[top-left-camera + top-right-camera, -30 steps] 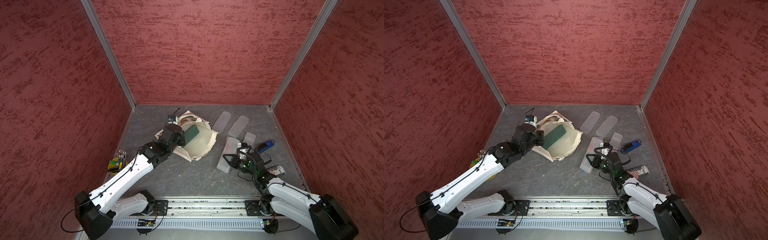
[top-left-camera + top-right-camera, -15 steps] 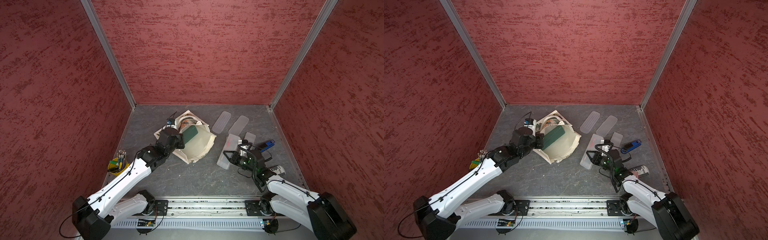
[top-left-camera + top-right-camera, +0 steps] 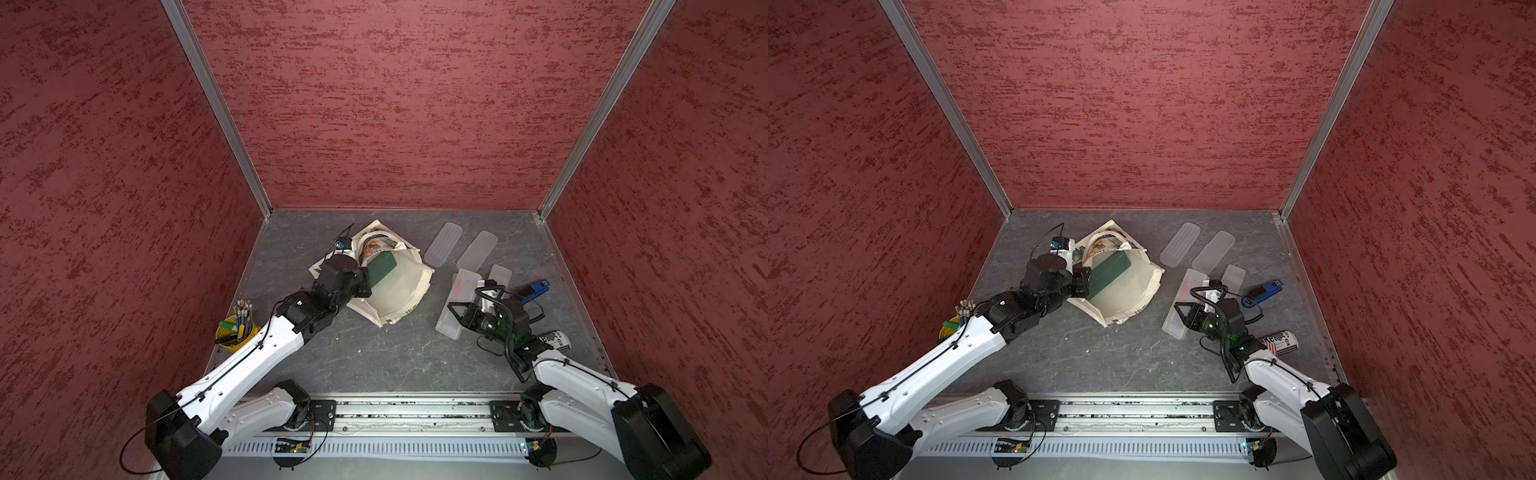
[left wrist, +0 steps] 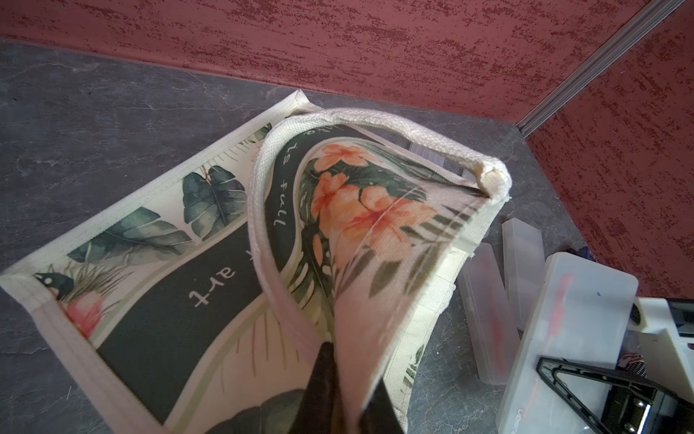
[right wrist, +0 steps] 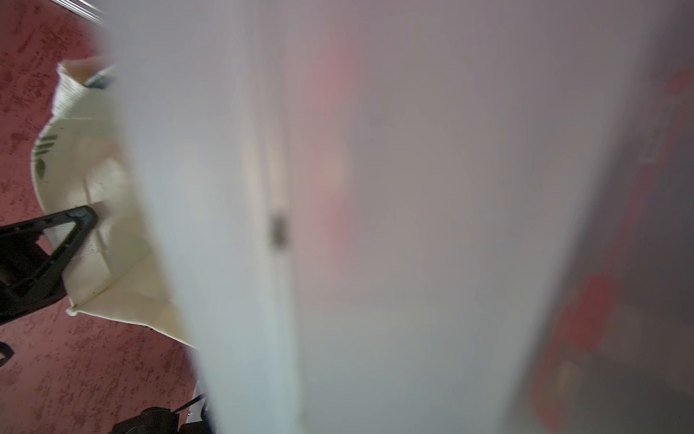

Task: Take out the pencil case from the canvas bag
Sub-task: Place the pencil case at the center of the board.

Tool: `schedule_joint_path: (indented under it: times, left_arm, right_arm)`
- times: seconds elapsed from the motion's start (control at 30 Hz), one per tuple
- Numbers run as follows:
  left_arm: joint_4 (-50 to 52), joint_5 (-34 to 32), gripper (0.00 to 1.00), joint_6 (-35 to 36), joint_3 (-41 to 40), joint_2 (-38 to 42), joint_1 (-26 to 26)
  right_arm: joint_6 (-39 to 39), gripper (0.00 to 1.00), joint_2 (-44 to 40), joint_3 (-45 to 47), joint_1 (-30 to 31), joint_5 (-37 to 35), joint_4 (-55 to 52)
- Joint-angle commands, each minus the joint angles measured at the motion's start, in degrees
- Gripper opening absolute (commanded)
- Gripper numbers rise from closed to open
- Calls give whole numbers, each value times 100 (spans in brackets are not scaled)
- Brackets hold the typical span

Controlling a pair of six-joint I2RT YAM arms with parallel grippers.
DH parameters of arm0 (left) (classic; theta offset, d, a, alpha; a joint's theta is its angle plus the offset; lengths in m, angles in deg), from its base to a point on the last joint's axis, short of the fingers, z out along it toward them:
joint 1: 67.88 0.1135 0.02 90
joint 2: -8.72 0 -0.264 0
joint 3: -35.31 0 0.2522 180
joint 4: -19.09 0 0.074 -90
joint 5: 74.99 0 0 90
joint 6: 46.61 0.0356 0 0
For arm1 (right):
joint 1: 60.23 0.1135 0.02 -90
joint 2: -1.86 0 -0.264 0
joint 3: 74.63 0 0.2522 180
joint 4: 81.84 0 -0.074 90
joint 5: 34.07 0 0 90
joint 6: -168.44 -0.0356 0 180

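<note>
A: What has moved in the last second?

B: Very little. The left tool (image 4: 349, 398) has stayed clenched on the printed rim of the canvas bag (image 3: 399, 291). The rim has hardly moved, and the mouth still gapes toward the front of the desk (image 3: 395, 361). The bag lies on its side, left of centre and toward the back.

A: And the right side?

B: The right tool (image 3: 456, 316) has hardly shifted. Its jaws are nearly closed and appear to pinch the middle of the translucent pencil case (image 3: 461, 286), the one with something red inside. That case is near the bag's mouth, wholly outside it, and has kept that spot.

A: So the job is done?

B: For that case, I'd judge the taking-out finished. Setting it down and letting go is what remains. I can't tell whether its far end rests on the desk or hangs clear.

A: Anything left in the bag?

B: A dark green box (image 3: 1115, 268) leans against the inner wall, next to the left tool. It may be another case, but I can't confirm that. If it is, the held-open mouth leaves a way in.
</note>
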Motion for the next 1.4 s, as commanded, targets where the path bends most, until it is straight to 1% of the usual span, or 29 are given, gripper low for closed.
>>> schedule_joint_path:
  times: [0.0,0.23,0.4,0.47,0.7,0.87,0.97,1.07,1.13,1.2,1.23,1.37]
  left_arm:
    - [-269,12,0,-20,166,55,-23]
    - [82,-38,0,186,345,366,17]
    - [41,-10,0,194,296,576,100]
    - [15,22,0,183,267,601,117]
    - [-5,67,0,122,232,589,136]
    - [43,53,0,105,174,577,158]
    - [52,38,0,106,131,574,179]
    - [7,61,0,22,61,614,197]
    - [-71,118,0,3,15,661,202]
    - [-95,146,0,-1,-6,694,206]
    - [-89,145,0,-1,-14,706,205]
    - [-64,163,0,-1,-49,751,206]
  right_arm:
    - [233,27,243,-347,-50,16,-14]
    - [167,26,1360,-750,-47,205,495]
    - [4,25,2293,-1240,-26,472,663]
    - [-41,25,2648,-1389,13,444,692]
    - [-26,27,3349,-1979,62,432,499]
    - [-114,26,3654,-2146,144,475,581]
    - [-181,29,3875,-2257,194,475,561]
    - [-196,30,4053,-2413,224,485,479]
    - [-116,34,4102,-2599,225,382,180]
    - [79,46,4111,-2860,224,191,-366]
    - [162,54,4085,-2970,229,80,-592]
    - [299,69,3885,-3203,228,-138,-1097]
